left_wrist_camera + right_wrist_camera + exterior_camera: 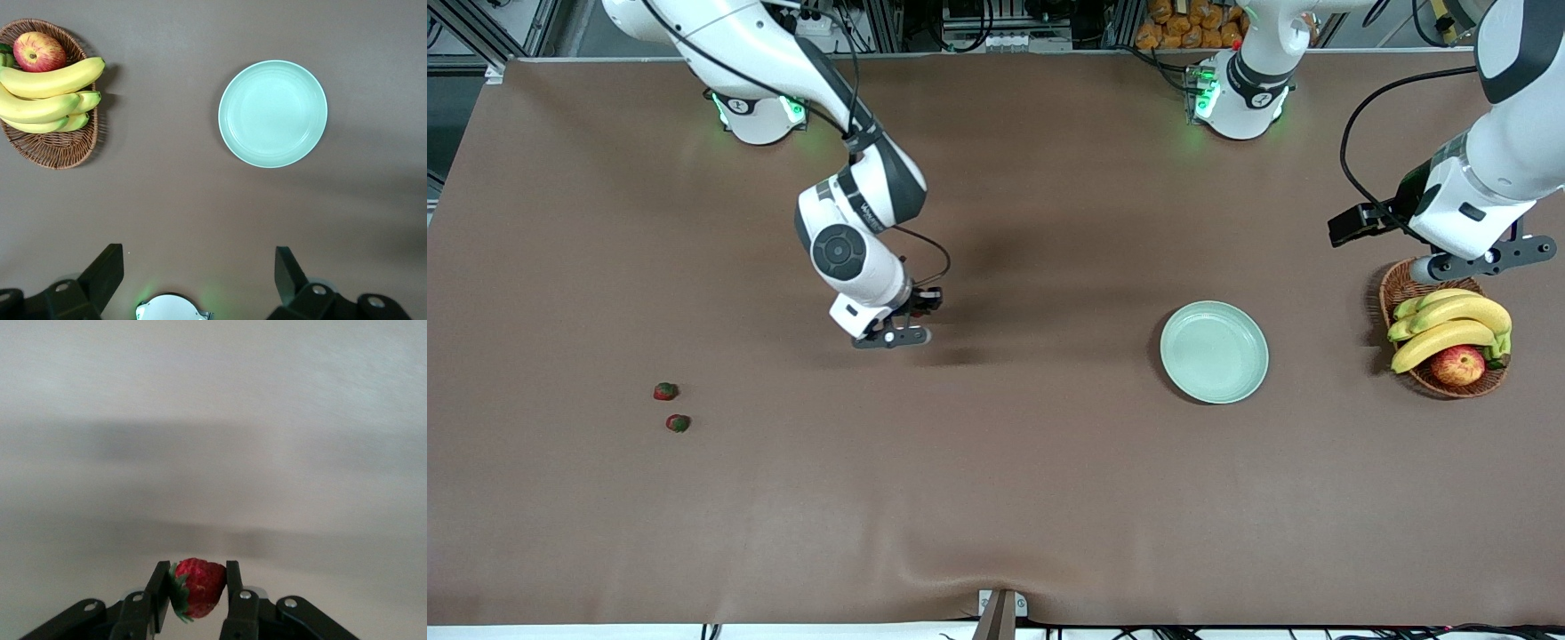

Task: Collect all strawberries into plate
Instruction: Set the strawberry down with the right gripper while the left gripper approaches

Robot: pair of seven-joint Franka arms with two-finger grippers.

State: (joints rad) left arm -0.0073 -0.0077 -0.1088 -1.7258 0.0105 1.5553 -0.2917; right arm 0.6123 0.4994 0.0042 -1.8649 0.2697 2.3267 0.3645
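One strawberry [197, 587] sits clamped in the right pincer [194, 595] over bare table; left pincer [200, 283] waits wide.

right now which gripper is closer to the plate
Left. The left gripper hangs open over the wicker basket, beside the plate. The right gripper, shut on a strawberry, is farther off, over bare table toward the right arm's end.
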